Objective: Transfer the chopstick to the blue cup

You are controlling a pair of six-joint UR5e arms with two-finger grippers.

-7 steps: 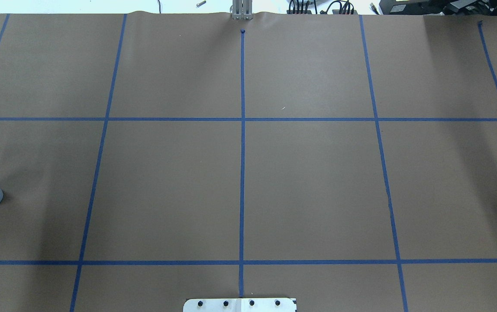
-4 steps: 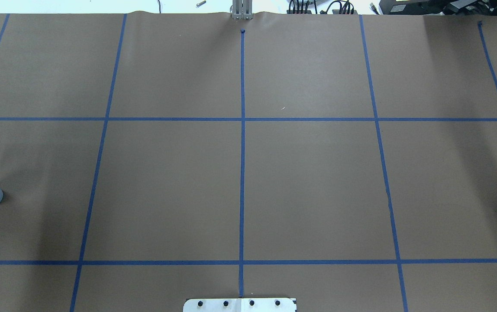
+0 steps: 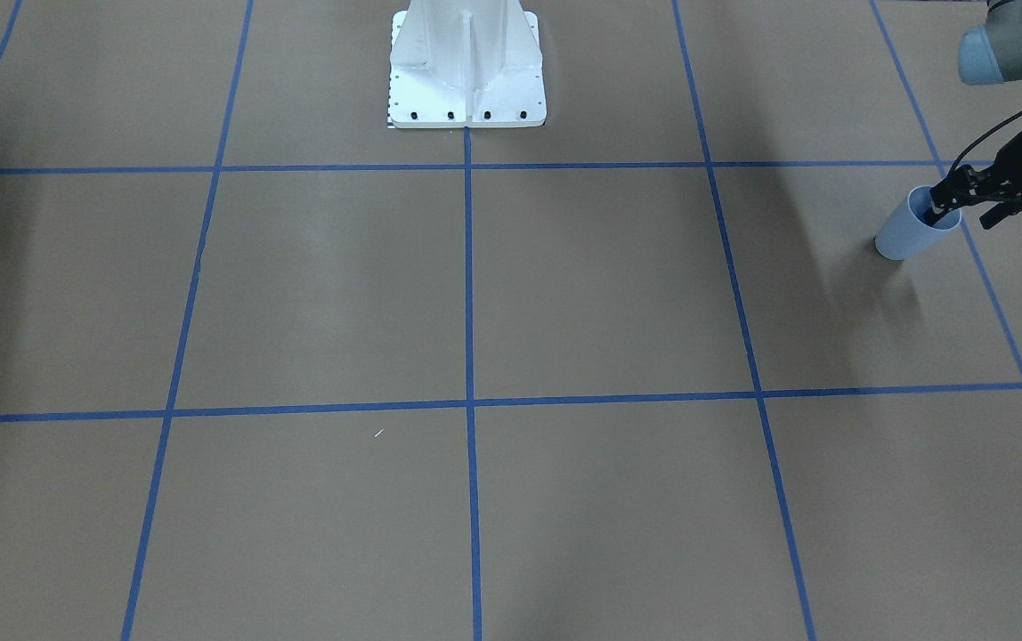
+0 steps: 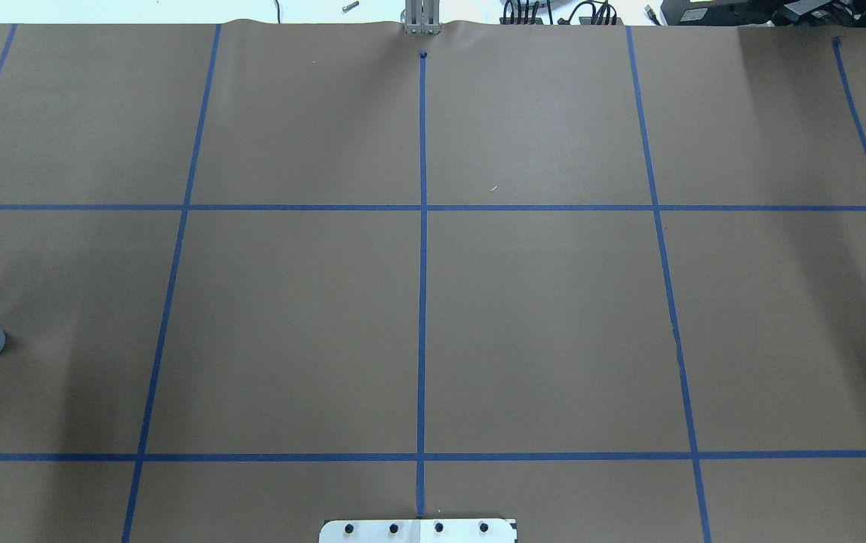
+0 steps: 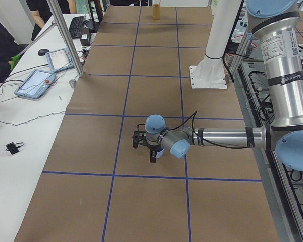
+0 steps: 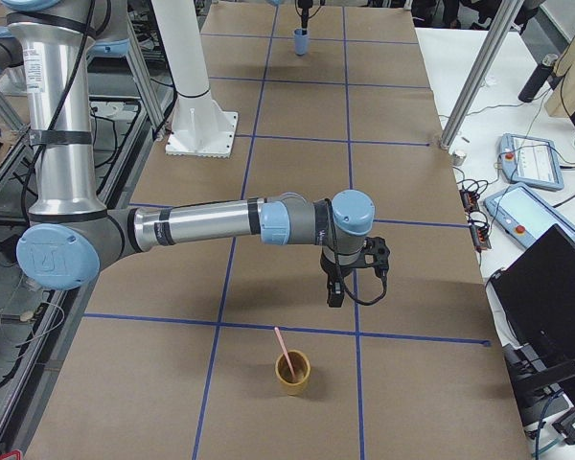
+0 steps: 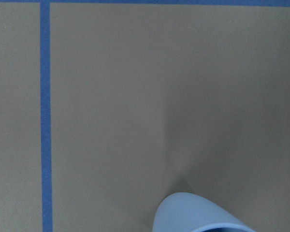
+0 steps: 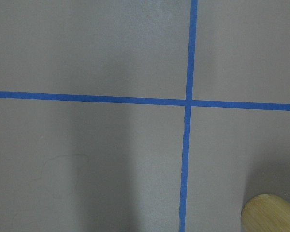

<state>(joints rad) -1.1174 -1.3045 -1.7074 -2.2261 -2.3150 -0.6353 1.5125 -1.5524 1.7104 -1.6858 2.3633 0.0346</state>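
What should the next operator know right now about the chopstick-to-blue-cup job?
The left pincer is at the rim of the blue cup; it is open.
The right pincer hangs above the table near the tan cup; open.
The chopstick leans in the tan cup, ungrasped.
Nothing transferred yet.
Left: grasp the chopstick, put it in the blue cup.

The table's covering (image 4: 290, 324) looks like matt brown paper, faintly creased below the right gripper and crossed by smoother blue tape lines (image 4: 422, 302). The blue cup (image 3: 907, 236) at the left gripper looks like smooth, matt plastic. Near the right gripper (image 6: 334, 298), the tan cup (image 6: 292, 376) looks like wood or bamboo, and the chopstick (image 6: 284, 351) in it looks smooth. The arm tubes (image 6: 206, 223) are satin metal.
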